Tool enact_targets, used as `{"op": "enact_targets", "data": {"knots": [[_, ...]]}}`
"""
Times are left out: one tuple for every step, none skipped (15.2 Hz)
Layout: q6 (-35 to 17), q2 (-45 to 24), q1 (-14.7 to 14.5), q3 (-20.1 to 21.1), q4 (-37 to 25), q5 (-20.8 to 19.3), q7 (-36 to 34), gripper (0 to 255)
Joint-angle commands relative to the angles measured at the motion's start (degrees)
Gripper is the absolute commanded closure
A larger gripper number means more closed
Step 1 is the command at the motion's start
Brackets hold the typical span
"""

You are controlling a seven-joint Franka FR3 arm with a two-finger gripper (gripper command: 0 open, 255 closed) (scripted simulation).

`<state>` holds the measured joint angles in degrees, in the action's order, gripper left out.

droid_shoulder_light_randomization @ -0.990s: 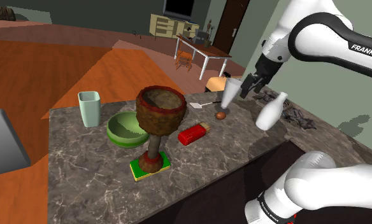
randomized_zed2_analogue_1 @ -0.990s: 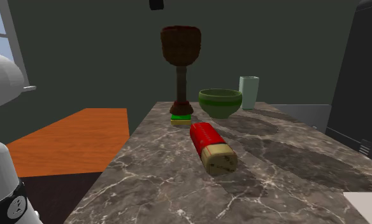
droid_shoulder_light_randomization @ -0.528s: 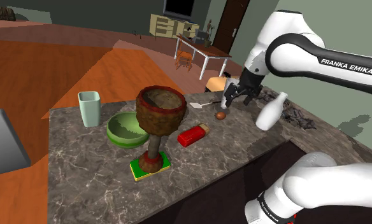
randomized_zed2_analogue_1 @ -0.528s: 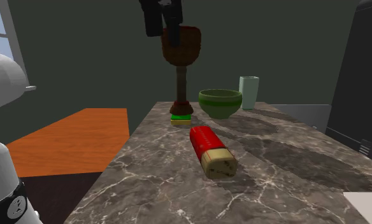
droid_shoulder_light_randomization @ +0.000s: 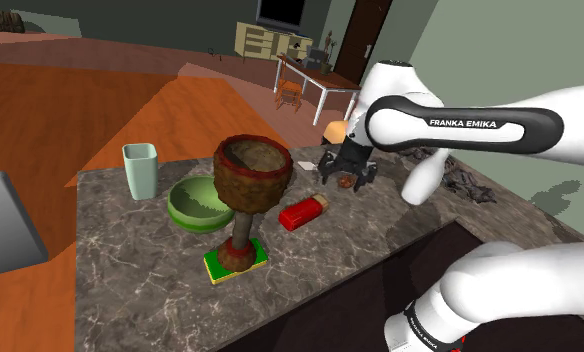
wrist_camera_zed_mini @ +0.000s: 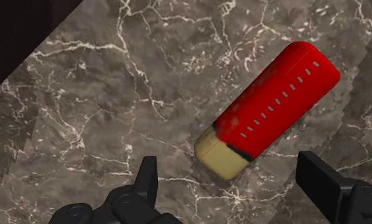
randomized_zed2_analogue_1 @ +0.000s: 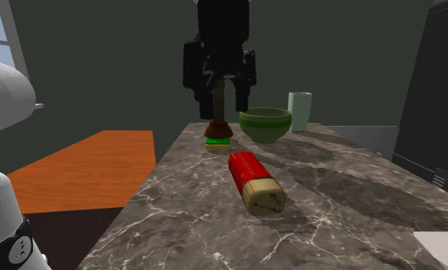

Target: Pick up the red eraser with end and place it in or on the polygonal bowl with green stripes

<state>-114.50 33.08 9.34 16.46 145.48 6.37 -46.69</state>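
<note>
Hovering the gripper (droid_shoulder_light_randomization: pixel 345 178) above the marble countertop (droid_shoulder_light_randomization: pixel 130 270), over and just past the red eraser (droid_shoulder_light_randomization: pixel 302 212) on the side away from the tall brown goblet (droid_shoulder_light_randomization: pixel 252 175). Keeping it wide open, with the fingers (wrist_camera_zed_mini: pixel 148 181) well apart and clamped on nothing. Most likely spread like that to straddle the eraser on the way down (a reading of the pose, nothing more). From the wrist, framing the eraser's tan end between the two fingertips without touching it.

Finding the eraser flat on the marble, near the goblet's green foot and on the opposite side from the green-striped bowl (droid_shoulder_light_randomization: pixel 185 205). Finding that bowl just beside the goblet, partly hidden behind its cup in the shoulder view, mouth up and so ready to receive. Reaching it from here looks to mean lifting high enough to clear the goblet or skirting round it.

Pointing with the tan end away from the goblet and with the red end roughly toward its foot, so laying the long axis about along a line running out from the goblet. Against the gripper, slanting across the line between the fingers, neither along it nor square to it. Probably calling for a turn of the wrist before closing across the narrow width.
</note>
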Motion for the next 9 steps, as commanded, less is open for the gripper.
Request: {"op": "enact_targets", "data": {"knots": [[-3.4,-3.4,1.4,2.2,0.2,1.4,-7.0,0],[-5.3,-5.4,2.2,3.3,0.2,1.9,-10.2,0],[-7.2,-7.4,2.9,4.4,0.1,2.3,-13.5,0],[-9.0,-9.6,3.7,5.4,-0.1,2.6,-16.7,0],[-10.9,-11.8,4.5,6.4,-0.3,2.8,-20.0,0],[-12.9,-14.1,5.3,7.3,-0.7,2.9,-23.3,0],[-14.8,-16.4,6.1,8.2,-1.1,2.8,-26.6,0],[-16.2,-18.2,6.7,8.8,-1.4,2.6,-29.1,0],[-17.0,-18.7,6.7,8.9,-1.0,2.5,-29.3,0]]}}
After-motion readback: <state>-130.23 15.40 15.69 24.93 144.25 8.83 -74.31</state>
